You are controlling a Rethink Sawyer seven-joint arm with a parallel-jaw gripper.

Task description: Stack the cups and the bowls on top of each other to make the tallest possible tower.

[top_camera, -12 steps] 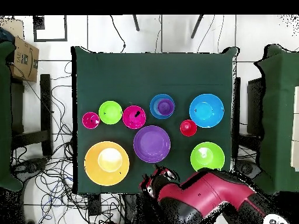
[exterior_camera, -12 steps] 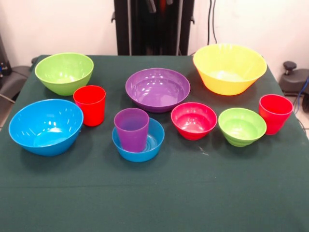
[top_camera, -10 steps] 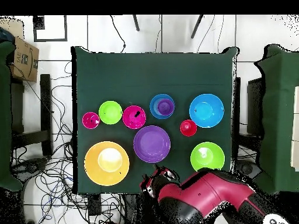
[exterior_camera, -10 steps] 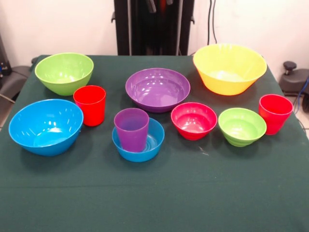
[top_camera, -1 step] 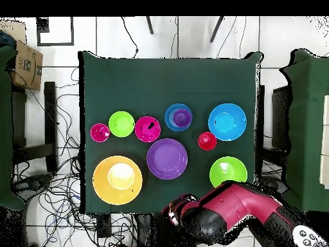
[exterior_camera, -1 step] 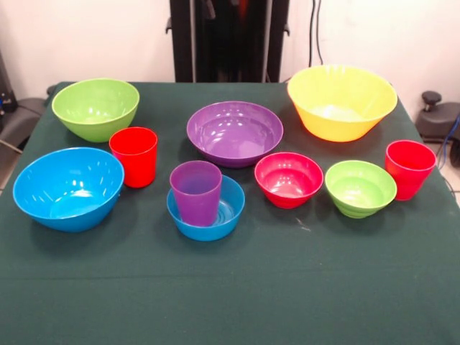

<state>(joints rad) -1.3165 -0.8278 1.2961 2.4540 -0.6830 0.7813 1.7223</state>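
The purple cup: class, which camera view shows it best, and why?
The front view: the purple cup shows its full side, standing upright inside the small blue bowl. The overhead view shows only its round mouth within that bowl.

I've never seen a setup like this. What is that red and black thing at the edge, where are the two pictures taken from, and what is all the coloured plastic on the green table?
The red and black shape is a robot arm, seen from a camera looking straight down. The other picture faces the robot across the table. Its gripper is not visible, so nothing is being held.

On the green cloth stand glossy plastic dishes: a large yellow bowl, a large lime green bowl, a large blue bowl, a large purple bowl, a small red-pink bowl, a small lime green bowl and two red cups. One translucent purple cup stands inside a small blue bowl, the only stack.
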